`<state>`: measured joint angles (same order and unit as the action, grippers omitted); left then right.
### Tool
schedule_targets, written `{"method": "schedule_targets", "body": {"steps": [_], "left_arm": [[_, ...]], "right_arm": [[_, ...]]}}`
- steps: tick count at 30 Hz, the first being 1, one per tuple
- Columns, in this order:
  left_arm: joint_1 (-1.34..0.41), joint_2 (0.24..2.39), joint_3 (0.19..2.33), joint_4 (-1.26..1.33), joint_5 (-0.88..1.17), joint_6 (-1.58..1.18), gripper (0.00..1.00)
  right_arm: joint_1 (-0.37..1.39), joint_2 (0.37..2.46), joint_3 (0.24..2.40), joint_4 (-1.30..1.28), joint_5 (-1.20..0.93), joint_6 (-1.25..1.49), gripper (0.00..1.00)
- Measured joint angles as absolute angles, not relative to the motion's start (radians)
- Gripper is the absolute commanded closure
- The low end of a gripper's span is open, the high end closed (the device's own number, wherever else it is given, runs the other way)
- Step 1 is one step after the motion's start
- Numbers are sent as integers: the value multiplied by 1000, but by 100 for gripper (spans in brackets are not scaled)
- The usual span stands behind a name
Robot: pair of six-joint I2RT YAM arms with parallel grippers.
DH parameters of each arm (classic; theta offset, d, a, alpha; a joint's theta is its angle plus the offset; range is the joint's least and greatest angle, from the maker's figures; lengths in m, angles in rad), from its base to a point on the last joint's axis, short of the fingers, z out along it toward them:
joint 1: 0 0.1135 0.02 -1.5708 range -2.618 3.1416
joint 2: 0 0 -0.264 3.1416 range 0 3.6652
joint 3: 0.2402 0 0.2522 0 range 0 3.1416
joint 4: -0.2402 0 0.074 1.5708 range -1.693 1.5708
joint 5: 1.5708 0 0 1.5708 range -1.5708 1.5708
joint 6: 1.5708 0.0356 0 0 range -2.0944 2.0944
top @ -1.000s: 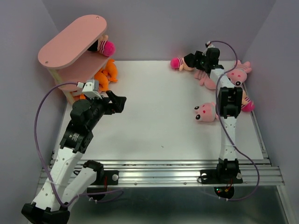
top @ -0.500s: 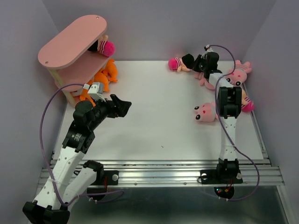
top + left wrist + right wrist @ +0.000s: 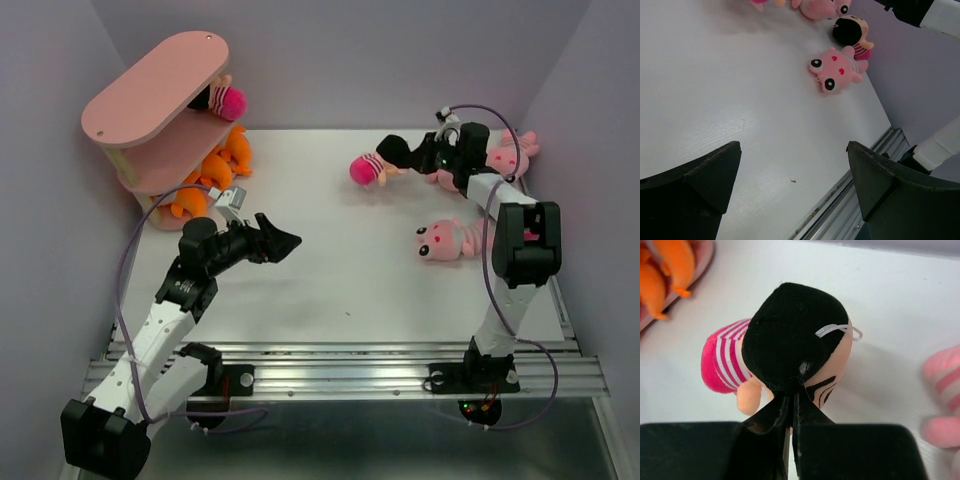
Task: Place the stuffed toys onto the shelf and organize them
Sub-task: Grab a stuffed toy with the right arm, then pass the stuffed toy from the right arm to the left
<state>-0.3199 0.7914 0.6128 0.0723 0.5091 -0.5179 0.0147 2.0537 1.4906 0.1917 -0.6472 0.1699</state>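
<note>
The pink shelf (image 3: 150, 90) stands at the back left. A black-haired doll (image 3: 222, 100) lies on its middle tier and orange toys (image 3: 225, 155) lie on its lowest. My right gripper (image 3: 408, 157) is shut on the black hair of a second doll (image 3: 372, 168) in magenta stripes, over the back of the table. In the right wrist view the jaws (image 3: 792, 400) pinch a tuft of that doll's hair (image 3: 790, 335). My left gripper (image 3: 287, 240) is open over the table's left middle with nothing between its fingers (image 3: 715, 170).
A pink striped animal (image 3: 445, 240) lies at the right by the right arm, and another (image 3: 505, 155) at the back right. The left wrist view shows that animal (image 3: 836, 70) next to one more doll (image 3: 852, 32). The metal rail (image 3: 350, 360) runs along the near edge.
The right gripper shut on the doll's hair and carried the doll a little toward the near edge, away from the back wall. The left arm swung rightward from the shelf out over the table.
</note>
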Motion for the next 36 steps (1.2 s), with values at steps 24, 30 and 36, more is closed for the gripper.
{"method": "schedule_targets", "body": {"steps": [24,30,36], "left_arm": [[-537,939,451,386,563,-724,1],[-550,971,451,416,557,-733,1],[-550,975,441,441,556,-743,1]], "right_arm": [[14,1402,933,-51,-1019,-110,99],[14,1401,915,-75,-1029,-117,99],[14,1401,915,-76,-1040,-117,99]]}}
